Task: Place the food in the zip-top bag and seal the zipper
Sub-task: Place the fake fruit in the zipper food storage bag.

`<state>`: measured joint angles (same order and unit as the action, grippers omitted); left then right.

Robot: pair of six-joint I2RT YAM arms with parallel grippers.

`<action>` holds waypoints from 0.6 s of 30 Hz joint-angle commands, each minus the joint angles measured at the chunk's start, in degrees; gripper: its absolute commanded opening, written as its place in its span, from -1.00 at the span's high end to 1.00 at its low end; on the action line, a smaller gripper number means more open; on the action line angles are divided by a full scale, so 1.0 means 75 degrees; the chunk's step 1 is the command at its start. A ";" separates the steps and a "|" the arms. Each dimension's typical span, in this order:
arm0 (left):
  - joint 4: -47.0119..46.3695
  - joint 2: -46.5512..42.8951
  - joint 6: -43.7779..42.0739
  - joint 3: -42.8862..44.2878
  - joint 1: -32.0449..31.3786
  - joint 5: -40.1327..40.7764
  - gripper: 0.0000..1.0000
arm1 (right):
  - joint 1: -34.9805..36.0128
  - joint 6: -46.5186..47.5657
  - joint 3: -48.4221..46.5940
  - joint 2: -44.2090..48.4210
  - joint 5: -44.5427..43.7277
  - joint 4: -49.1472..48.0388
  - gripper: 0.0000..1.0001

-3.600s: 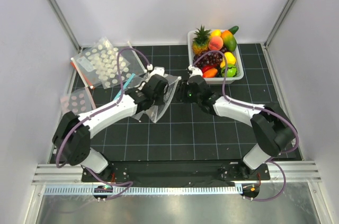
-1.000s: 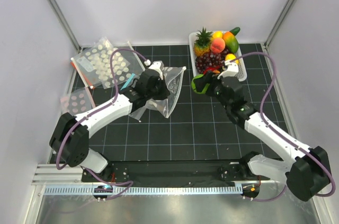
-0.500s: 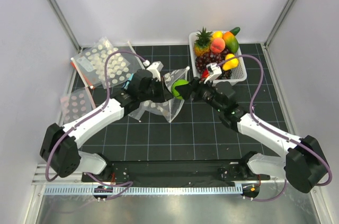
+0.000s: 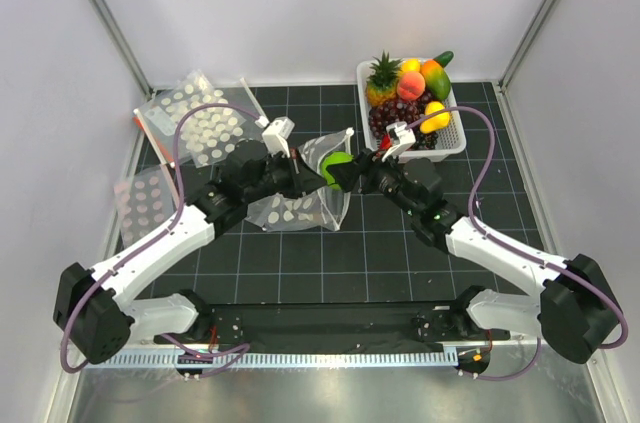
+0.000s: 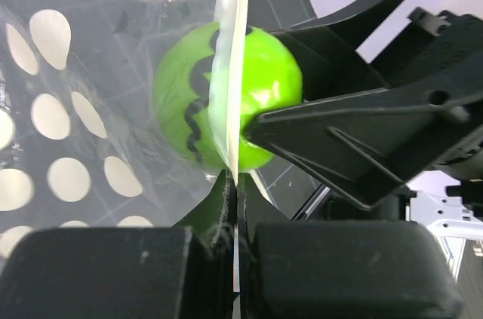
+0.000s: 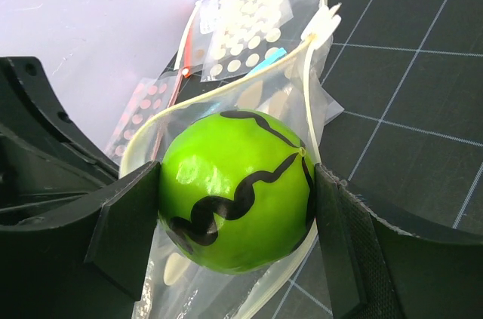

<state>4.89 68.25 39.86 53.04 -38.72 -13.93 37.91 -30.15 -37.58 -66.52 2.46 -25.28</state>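
Observation:
My right gripper (image 4: 342, 172) (image 6: 238, 191) is shut on a round green toy fruit with black wavy stripes (image 6: 234, 187) (image 4: 337, 167). It holds it in the open mouth of the zip-top bag (image 4: 300, 198), a clear pouch with white dots. My left gripper (image 4: 296, 165) (image 5: 235, 191) is shut on the bag's white zipper strip (image 5: 230, 93) and holds the mouth up. In the left wrist view the green fruit (image 5: 226, 100) sits right at the strip, partly behind the clear film. The zipper's white tab (image 6: 326, 23) shows above the fruit.
A white basket (image 4: 455, 138) at the back right holds a pineapple, grapes, a peach, a mango and other toy pieces. Flat dotted clear sheets (image 4: 195, 118) lie at the back left, another (image 4: 145, 198) at the left edge. White walls close in both sides.
My right gripper carried the green fruit from beside the basket leftward to the bag's mouth. My left gripper lifted and turned the bag, opening its mouth toward the fruit.

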 commanded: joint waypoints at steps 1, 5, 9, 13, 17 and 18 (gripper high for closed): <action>-0.0558 -0.0276 0.0065 -0.0028 -0.0017 -0.0158 0.99 | 0.0055 -0.0022 0.0031 -0.0025 -0.0141 -0.0555 0.22; -0.0499 -0.0159 0.0018 0.0030 -0.0017 -0.0181 1.00 | 0.0066 -0.0163 0.0054 -0.0072 0.0047 -0.0684 0.07; -0.0499 -0.0065 -0.0041 0.0054 -0.0017 -0.0216 1.00 | 0.0066 -0.0292 0.0042 -0.0095 0.0257 -0.0743 -0.04; -0.0522 -0.0088 0.0029 0.0019 -0.0005 -0.0181 0.99 | 0.0066 -0.0374 0.0054 -0.0107 0.0246 -0.0720 -0.12; -0.0920 -0.0322 0.0228 -0.0308 0.0088 -0.0123 0.99 | 0.0066 -0.0503 0.0007 -0.0259 0.0164 -0.0638 0.16; -0.1141 -0.0473 0.0356 -0.0403 0.0170 -0.0111 1.00 | 0.0066 -0.0515 -0.0004 -0.0364 0.0106 -0.0614 0.23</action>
<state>2.22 67.37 40.56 51.75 -38.46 -14.13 38.09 -32.38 -37.28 -67.99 3.18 -26.59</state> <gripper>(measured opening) 0.014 0.792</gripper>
